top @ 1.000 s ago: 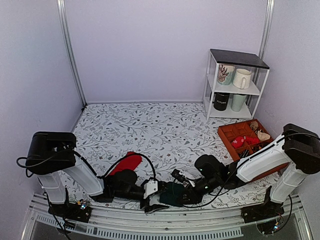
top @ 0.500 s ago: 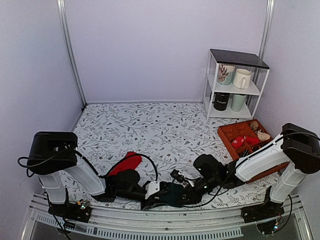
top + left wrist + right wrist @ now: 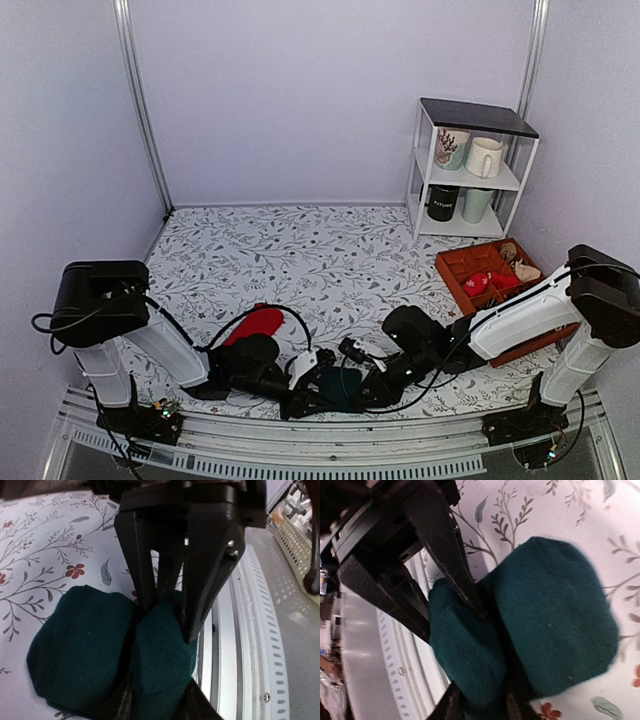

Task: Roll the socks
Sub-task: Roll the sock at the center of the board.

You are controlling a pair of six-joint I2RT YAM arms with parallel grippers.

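The dark teal sock (image 3: 338, 388) lies bunched at the table's near edge, pinched into a raised fold (image 3: 160, 655). My left gripper (image 3: 161, 700) is shut on that fold from one side. My right gripper (image 3: 481, 706) is opening to let go of the same fold (image 3: 465, 650) from the opposite side, its black fingers (image 3: 145, 580) facing the left ones. In the top view the left gripper (image 3: 320, 388) and the right gripper (image 3: 354, 386) meet over the sock. The red sock (image 3: 255, 323) lies flat behind the left arm, untouched.
The metal front rail (image 3: 235, 630) runs right beside the teal sock. A wooden tray (image 3: 462, 262) with small items sits at the right. A white shelf (image 3: 470, 165) with mugs stands at the back right.
My left gripper has closed on the teal sock's fold. The right gripper has stayed on the sock, shifting slightly left.
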